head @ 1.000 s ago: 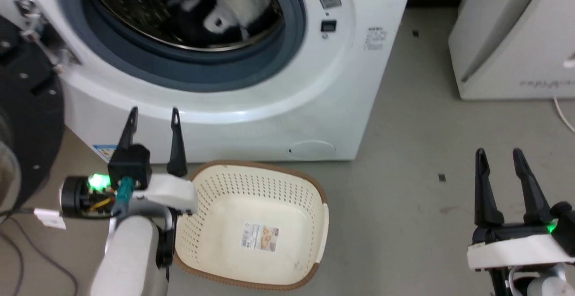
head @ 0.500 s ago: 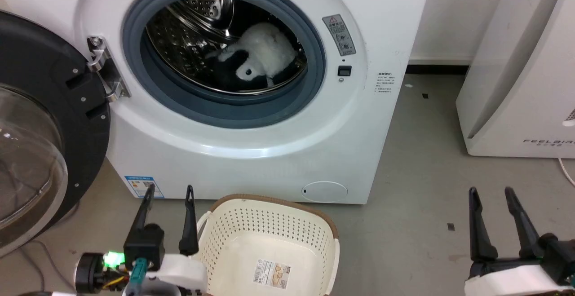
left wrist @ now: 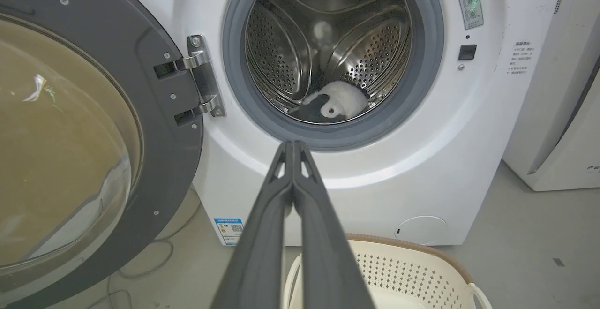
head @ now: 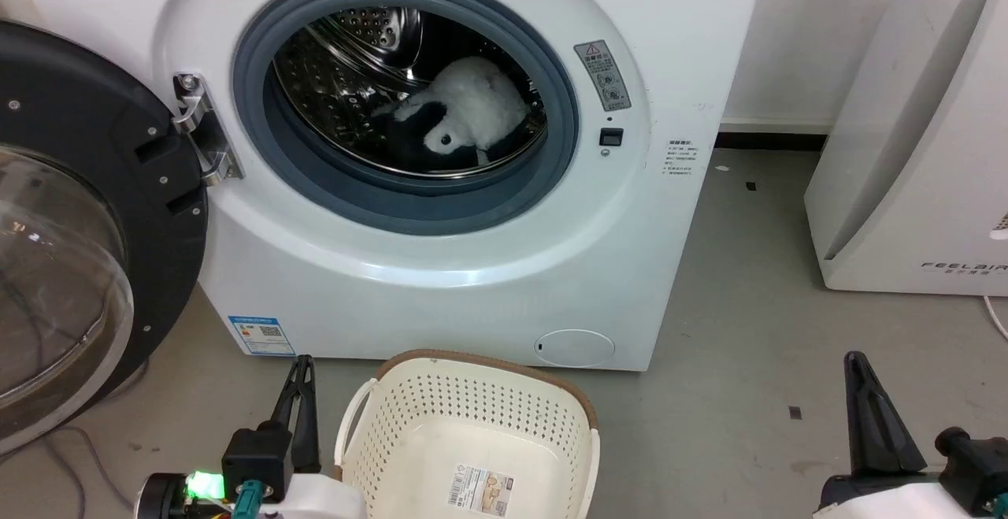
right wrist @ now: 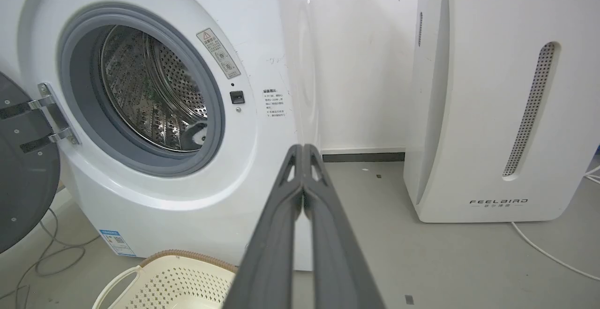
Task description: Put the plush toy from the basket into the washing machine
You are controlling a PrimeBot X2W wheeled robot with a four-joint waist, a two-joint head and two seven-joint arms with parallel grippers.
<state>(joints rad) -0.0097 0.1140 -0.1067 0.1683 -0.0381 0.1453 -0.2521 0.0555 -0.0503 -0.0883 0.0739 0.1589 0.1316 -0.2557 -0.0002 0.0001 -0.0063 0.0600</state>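
The plush toy [head: 472, 109] lies inside the washing machine [head: 441, 291], on the bottom of the shiny perforated drum [head: 354, 54], just behind the grey gasket [head: 425, 208]. Its white body is uppermost, with black patches low at the front.

The left gripper [head: 303, 363] sits low in the head view, just to the left of the basket [head: 480, 361] and well above the floor [head: 732, 330]. In the left wrist view its two dark fingers are pressed flat together with nothing between them. Their tips point up at the lower lip of the porthole, and the toy shows just above and a little to the right of them, deep in the drum and well apart from the tips.

The right gripper [head: 857, 360] is off to the right over bare floor, between the washer and the white slanted appliance [head: 906, 149] (the one marked FEELBIRD). Its fingers are likewise closed on each other and empty in the right wrist view, aimed at the washer's right front corner, well away from the toy.

The basket stands on the floor right in front of the washer, holding no toy, with a paper label [head: 482, 489] on its bottom. The black-rimmed glass door [head: 71, 149] hangs wide open to the left on its hinge [head: 201, 141].
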